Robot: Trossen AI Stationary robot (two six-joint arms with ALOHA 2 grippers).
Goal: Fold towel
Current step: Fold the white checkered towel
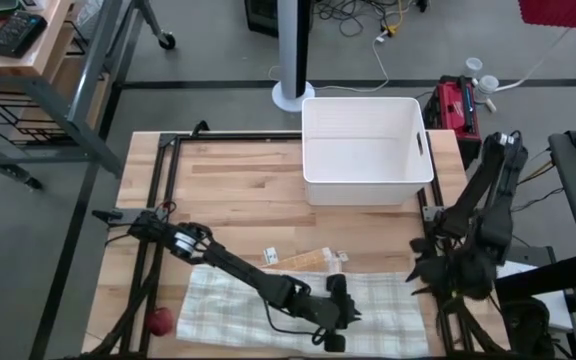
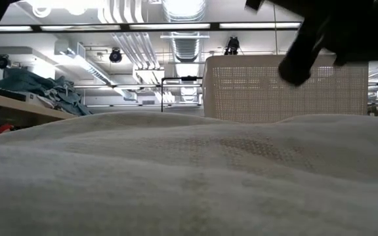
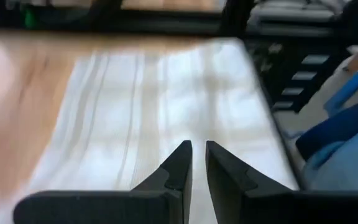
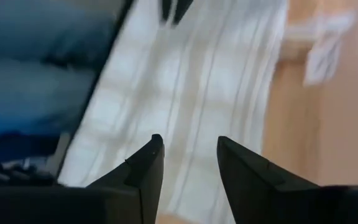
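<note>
A plaid towel (image 1: 298,305) is spread flat along the near edge of the wooden table (image 1: 238,200). The left gripper (image 1: 336,312) is held low over the towel's middle, its arm stretched diagonally from the table's left side; its fingers (image 3: 179,165) are nearly closed, with nothing between them. The right gripper (image 4: 188,163) is poised over the towel's right end, arm bent at the table's right edge, its jaws parted and empty. A white bin (image 1: 366,150) is seen farther back.

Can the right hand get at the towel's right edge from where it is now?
Probably yes. The right hand hangs open above the towel near its right edge, nothing between them; the left hand works mid-towel, apart.
</note>
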